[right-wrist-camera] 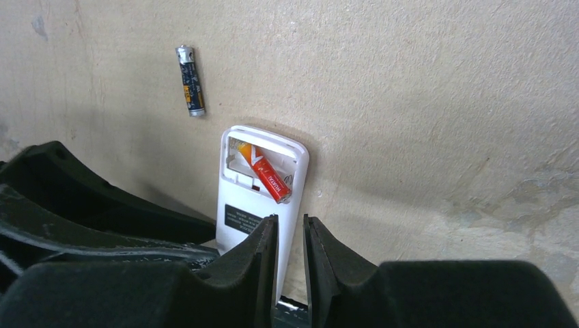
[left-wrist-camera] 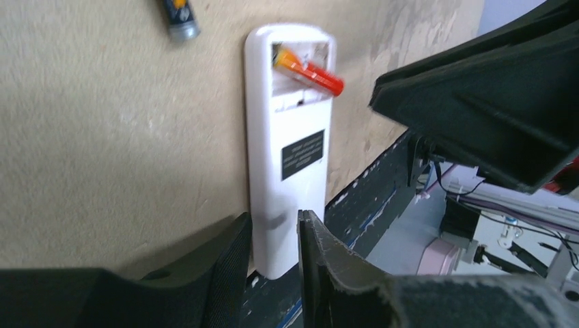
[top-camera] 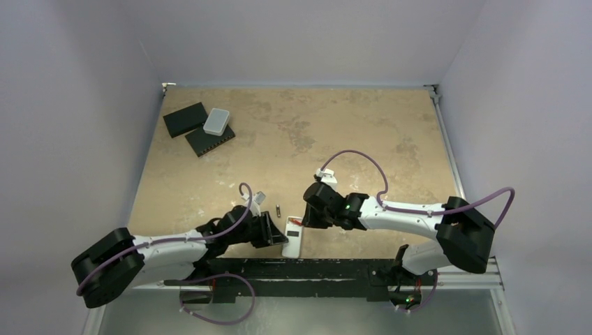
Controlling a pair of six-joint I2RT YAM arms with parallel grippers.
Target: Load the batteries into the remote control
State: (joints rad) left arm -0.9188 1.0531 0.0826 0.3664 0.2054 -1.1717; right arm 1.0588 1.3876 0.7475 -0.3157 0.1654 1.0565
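White remote control point(left-wrist-camera: 283, 171) lies by my left jaws, which are part open and empty; right jaws stand narrow at its edge, grip unclear.

Remote control point(left-wrist-camera: 283, 198): white back, black label point(left-wrist-camera: 302, 154) with pale print. The battery in it point(left-wrist-camera: 311, 70) is red with white lettering, shading to orange-yellow at one end. Loose battery point(right-wrist-camera: 190, 89): dark blue-black jacket, yellow-orange markings, silver ends. Table point(top-camera: 314, 132): tan, mottled with darker brown blotches; black slabs point(top-camera: 185, 118), light grey box point(top-camera: 216, 121), purple cables point(top-camera: 363, 157) on white-and-black arms point(top-camera: 405, 213).
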